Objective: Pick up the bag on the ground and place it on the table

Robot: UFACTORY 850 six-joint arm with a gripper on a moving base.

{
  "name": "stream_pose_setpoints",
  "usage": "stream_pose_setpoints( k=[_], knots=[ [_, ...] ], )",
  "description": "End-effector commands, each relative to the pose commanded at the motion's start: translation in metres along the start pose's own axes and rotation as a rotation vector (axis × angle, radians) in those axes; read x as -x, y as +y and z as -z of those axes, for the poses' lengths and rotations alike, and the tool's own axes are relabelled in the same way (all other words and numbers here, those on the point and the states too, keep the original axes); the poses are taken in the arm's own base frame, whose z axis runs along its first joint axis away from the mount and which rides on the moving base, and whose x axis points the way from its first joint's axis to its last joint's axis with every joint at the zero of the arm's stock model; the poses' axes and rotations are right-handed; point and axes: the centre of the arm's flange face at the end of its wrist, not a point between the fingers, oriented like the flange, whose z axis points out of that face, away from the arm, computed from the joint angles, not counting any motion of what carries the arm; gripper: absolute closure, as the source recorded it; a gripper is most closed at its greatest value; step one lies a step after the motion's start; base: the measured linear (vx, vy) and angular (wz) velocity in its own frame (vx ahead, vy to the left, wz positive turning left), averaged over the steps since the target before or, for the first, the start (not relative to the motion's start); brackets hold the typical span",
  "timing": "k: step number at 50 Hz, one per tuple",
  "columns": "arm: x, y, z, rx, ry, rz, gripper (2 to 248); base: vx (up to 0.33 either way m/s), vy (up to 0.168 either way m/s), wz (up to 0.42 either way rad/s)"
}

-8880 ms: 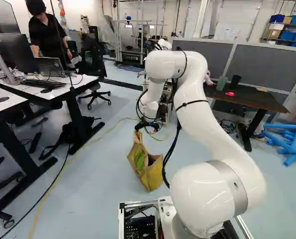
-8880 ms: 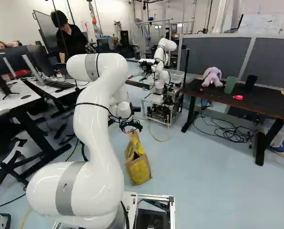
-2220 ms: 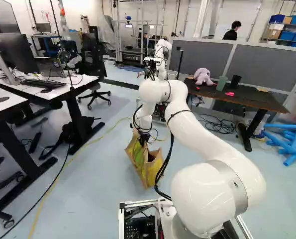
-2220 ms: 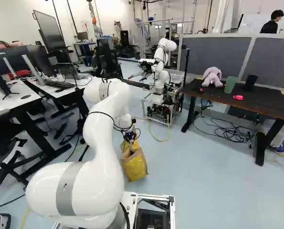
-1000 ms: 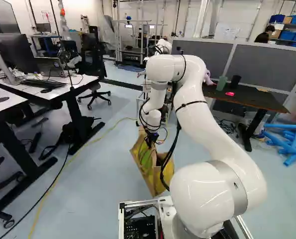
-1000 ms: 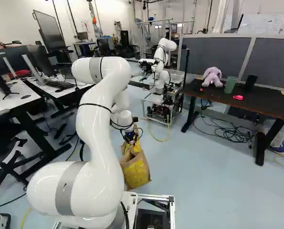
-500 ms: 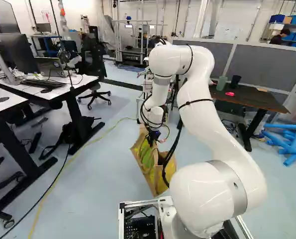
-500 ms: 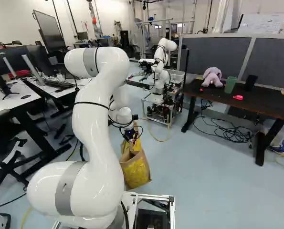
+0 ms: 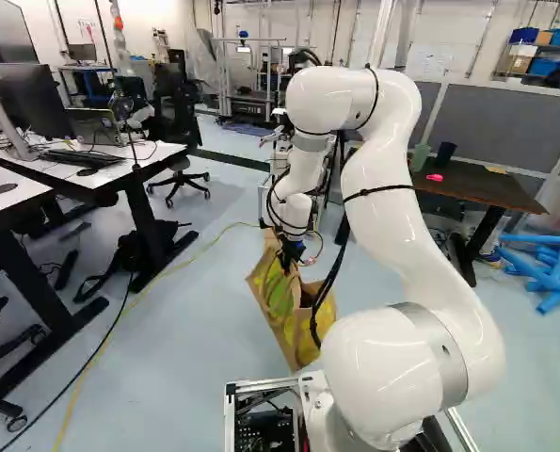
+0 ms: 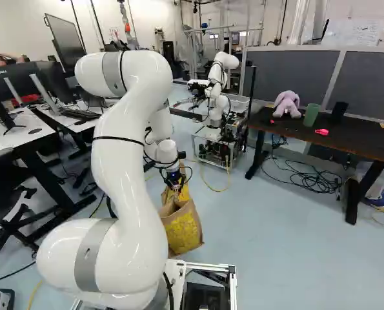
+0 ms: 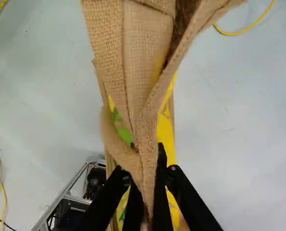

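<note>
Below the arm's wrist in the left base view, my gripper (image 9: 289, 260) is at the top of the tan and yellow burlap bag (image 9: 298, 325). The right base view shows the gripper (image 10: 175, 187) there too, the bag (image 10: 182, 227) hanging down from it with its mouth partly open. In the wrist view the gripper (image 11: 150, 175) is shut on a folded burlap strip of the bag (image 11: 145, 120). Whether the bag's bottom touches the floor, I cannot tell. The dark table (image 10: 366, 143) stands to the right, apart from the bag.
A purple plush toy (image 10: 286, 103), green cup (image 10: 311, 115), black cup (image 10: 339, 112) and pink object (image 10: 322, 132) are on the dark table. Another robot (image 10: 217, 97) stands beyond the bag. White desks (image 9: 82, 169) are at the left, blue tubes (image 9: 548, 268) at the far right.
Over the last second my arm's elbow has risen and the wrist has shifted slightly, the bag moving a little with it. Earlier the gripper reached down to the bag and took hold; the bag now appears nearer.
</note>
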Motion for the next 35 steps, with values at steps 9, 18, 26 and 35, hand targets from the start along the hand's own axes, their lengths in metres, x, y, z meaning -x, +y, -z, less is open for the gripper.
stream_pose_setpoints(
  k=[9,18,26,35],
  knots=[
    [0.001,-0.001,0.013,-0.007,-0.007,0.000,228,0.000,0.000,0.000],
    [0.003,-0.001,0.027,-0.014,-0.014,-0.001,228,0.000,0.000,0.000],
    [0.004,-0.002,0.039,-0.020,-0.020,-0.001,228,0.000,0.000,0.000],
    [0.006,-0.003,0.053,-0.028,-0.027,-0.001,228,0.000,0.000,0.000]
  ],
)
